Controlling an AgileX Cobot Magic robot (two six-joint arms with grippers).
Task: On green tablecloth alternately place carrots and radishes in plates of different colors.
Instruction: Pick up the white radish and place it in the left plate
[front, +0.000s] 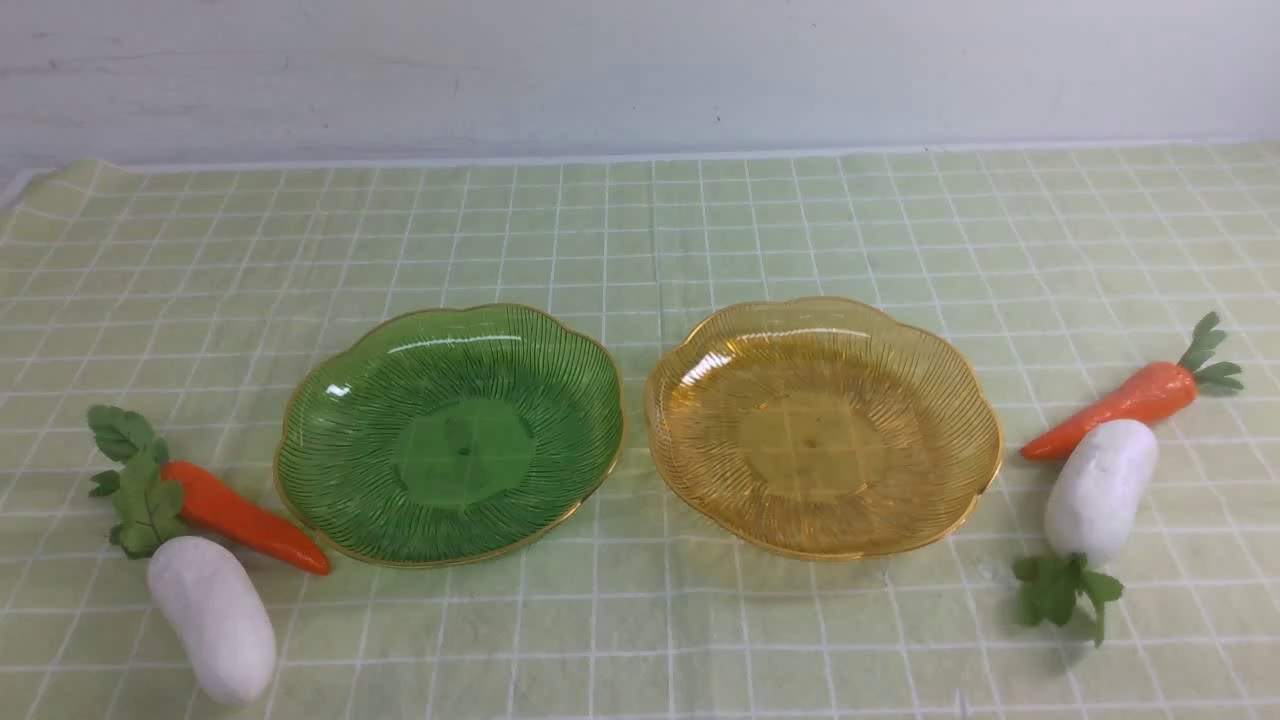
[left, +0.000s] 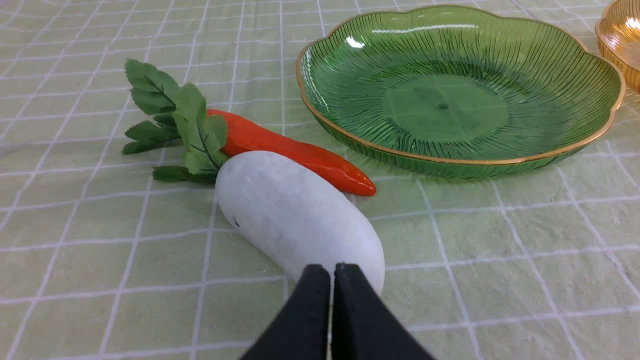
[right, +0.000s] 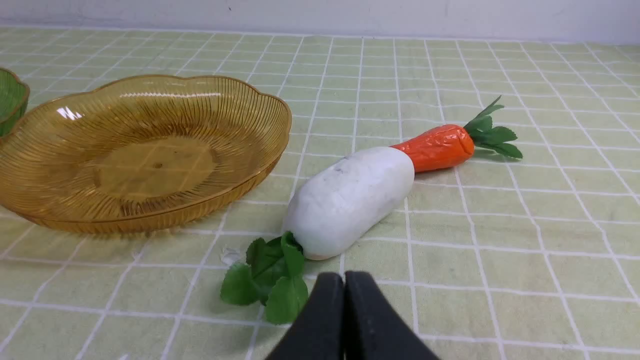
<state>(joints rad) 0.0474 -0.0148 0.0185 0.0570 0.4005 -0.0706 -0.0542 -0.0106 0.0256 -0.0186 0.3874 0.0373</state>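
Observation:
On the green tablecloth (front: 640, 230) two empty plates sit side by side: a green plate (front: 450, 435) on the left and an amber-yellow plate (front: 822, 425) on the right. Left of the green plate lie a carrot (front: 245, 518) and a white radish (front: 212, 617). Right of the amber plate lie another carrot (front: 1120, 405) and radish (front: 1100, 490). Neither arm shows in the front view. My left gripper (left: 332, 270) is shut and empty, just short of the left radish (left: 295, 215). My right gripper (right: 344, 277) is shut and empty near the right radish (right: 350, 197).
A pale wall (front: 640, 70) runs along the cloth's far edge. The left carrot (left: 300, 155) lies behind its radish, touching it, close to the green plate's rim (left: 450, 160). The right carrot (right: 440, 147) touches its radish's far end.

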